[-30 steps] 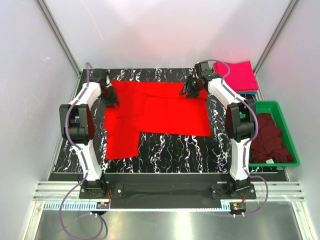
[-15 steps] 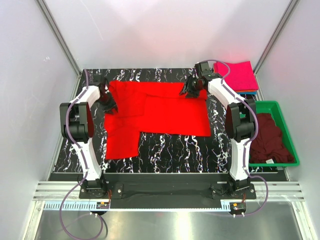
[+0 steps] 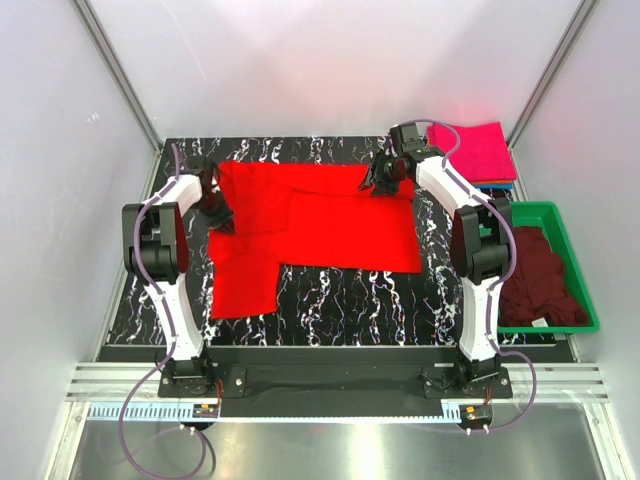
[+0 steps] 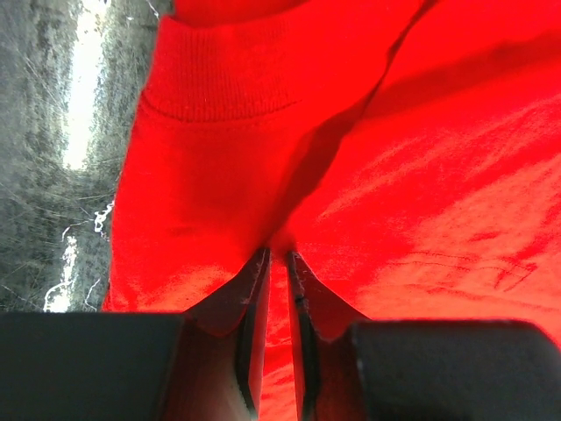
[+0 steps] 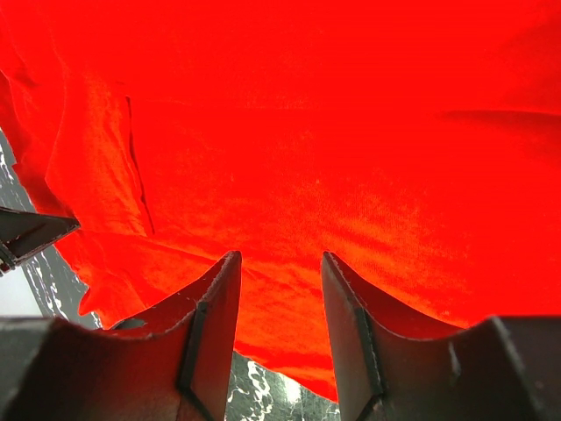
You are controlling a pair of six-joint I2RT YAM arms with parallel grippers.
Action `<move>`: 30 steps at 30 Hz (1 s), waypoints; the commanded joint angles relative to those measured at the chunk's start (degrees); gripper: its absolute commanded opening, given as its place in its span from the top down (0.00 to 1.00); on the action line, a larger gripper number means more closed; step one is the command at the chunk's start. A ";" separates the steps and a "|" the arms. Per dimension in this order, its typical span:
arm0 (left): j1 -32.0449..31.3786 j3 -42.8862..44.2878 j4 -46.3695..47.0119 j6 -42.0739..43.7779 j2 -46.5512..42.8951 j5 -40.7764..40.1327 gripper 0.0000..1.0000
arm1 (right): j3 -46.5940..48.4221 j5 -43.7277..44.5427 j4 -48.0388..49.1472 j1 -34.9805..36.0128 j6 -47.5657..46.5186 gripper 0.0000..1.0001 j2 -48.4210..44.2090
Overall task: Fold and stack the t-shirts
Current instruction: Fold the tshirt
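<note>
- Top external: red t-shirt [image 3: 330,225] lies spread out mid-desk [image 3: 340,295].
- the left pincer [image 4: 276,256] is nearly shut at its far-left edge, no cloth pinched between the tips.
- the right pincer [image 5: 280,263] sits released at the far-right edge.
- pink shirt [image 3: 473,150] is folded far right, maroon shirt [image 3: 535,275] in the green bin [image 3: 540,212].

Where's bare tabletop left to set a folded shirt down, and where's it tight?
Biggest bare patch: the strip of table between the red shirt and the near edge. A thin strip runs behind the shirt at the far edge. Crowded: far right corner, with the pink shirt and right gripper; left edge, where the left gripper is low over the cloth.
</note>
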 commanded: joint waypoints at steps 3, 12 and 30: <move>0.09 -0.08 0.51 0.40 1.21 0.40 0.85 | 0.14 0.17 0.38 -0.21 -0.42 0.51 -2.11; -1.49 -1.92 -2.13 -0.12 -1.25 0.14 0.91 | -0.73 0.17 0.65 -0.21 -0.25 0.51 -2.28; 1.32 28.19 7.18 -1.53 8.66 -0.21 0.63 | -3.47 0.61 3.72 -4.51 -1.57 0.51 -0.71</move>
